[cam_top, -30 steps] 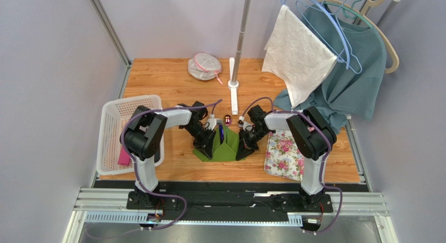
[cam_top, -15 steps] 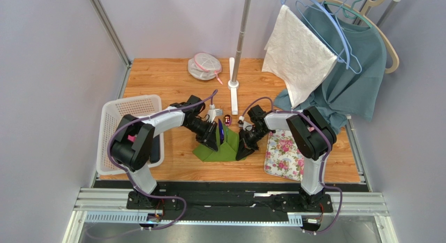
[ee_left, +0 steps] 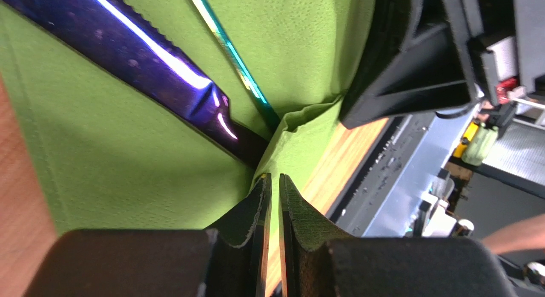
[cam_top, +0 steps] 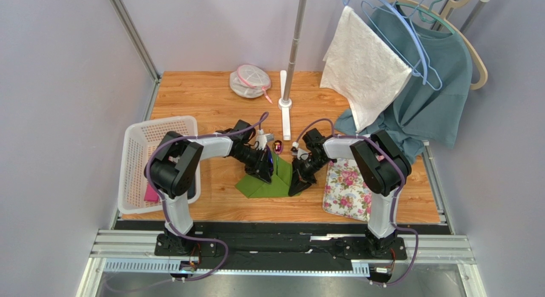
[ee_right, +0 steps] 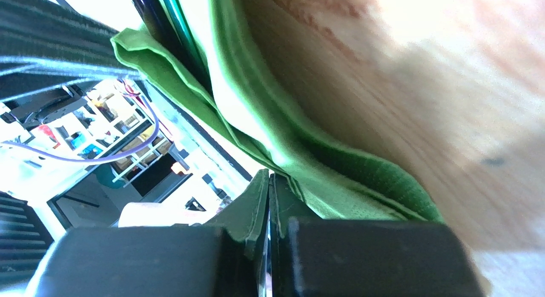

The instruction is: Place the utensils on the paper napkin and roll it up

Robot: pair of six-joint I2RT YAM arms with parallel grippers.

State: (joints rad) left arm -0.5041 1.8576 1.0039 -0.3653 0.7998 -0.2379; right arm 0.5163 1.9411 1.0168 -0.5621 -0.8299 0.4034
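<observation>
The green paper napkin (cam_top: 263, 183) lies in front of both arms, its sides folded up round the utensils. A blue-purple stick (cam_top: 271, 161) and a reddish rounded head (cam_top: 278, 145) stick out at its far end. My left gripper (cam_top: 265, 170) is shut at the napkin's middle. In the left wrist view its tips (ee_left: 275, 177) sit at the napkin's (ee_left: 115, 150) edge beside the purple utensil (ee_left: 147, 54) and a teal one (ee_left: 233, 60), with the napkin's green edge and wood showing in the slit. My right gripper (cam_top: 297, 180) is shut on the napkin's raised right side (ee_right: 307, 163).
A white basket (cam_top: 137, 134) with a pink item (cam_top: 151, 193) stands at the left. The floral mat (cam_top: 348, 188) lies right of the napkin. A pole on a white base (cam_top: 286, 102), a mesh bag (cam_top: 249, 80) and hung clothes (cam_top: 422, 99) are behind.
My left gripper has moved right, from the napkin's left flap to its middle beside the utensils. The right gripper has stayed at the napkin's right side.
</observation>
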